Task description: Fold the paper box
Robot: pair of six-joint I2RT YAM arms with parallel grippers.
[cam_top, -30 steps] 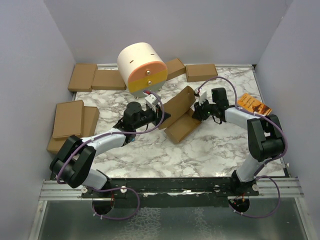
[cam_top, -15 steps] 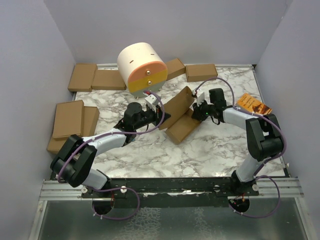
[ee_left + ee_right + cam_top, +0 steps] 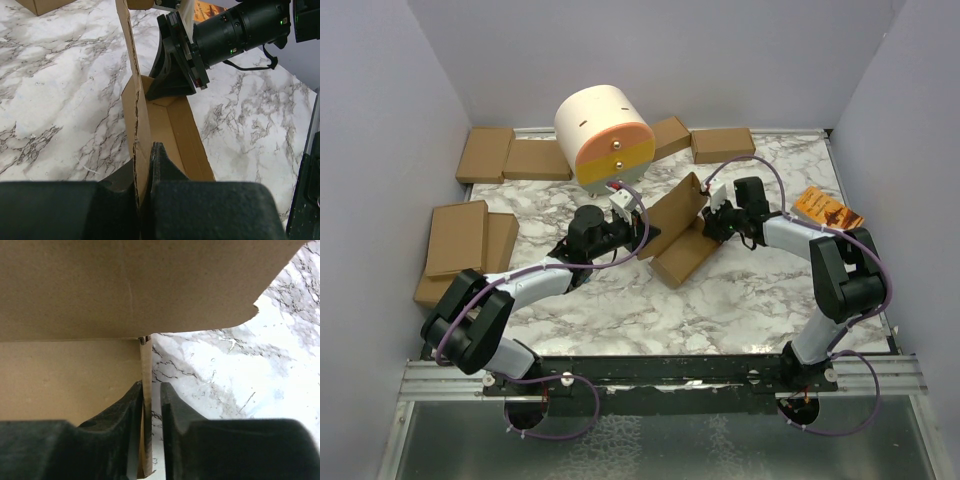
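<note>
The paper box (image 3: 680,238) is a partly folded brown cardboard tray in the middle of the marble table, with one long wall standing up. My left gripper (image 3: 642,234) is shut on the near end of that standing wall (image 3: 134,100); in the left wrist view its jaws (image 3: 142,155) pinch the cardboard edge. My right gripper (image 3: 706,222) is at the box's far right end. In the right wrist view its jaws (image 3: 151,387) straddle a thin upright flap (image 3: 145,370). The left finger touches the flap and a narrow gap shows at the right finger.
A cream and orange cylinder (image 3: 603,135) hangs over the back of the table. Several ready-made brown boxes lie along the back (image 3: 510,157) (image 3: 722,144) and stacked at the left (image 3: 460,240). An orange booklet (image 3: 827,209) lies at the right edge.
My right gripper has edged left toward the box's end and its jaws have narrowed around the flap. The left gripper has kept its grip without moving.
</note>
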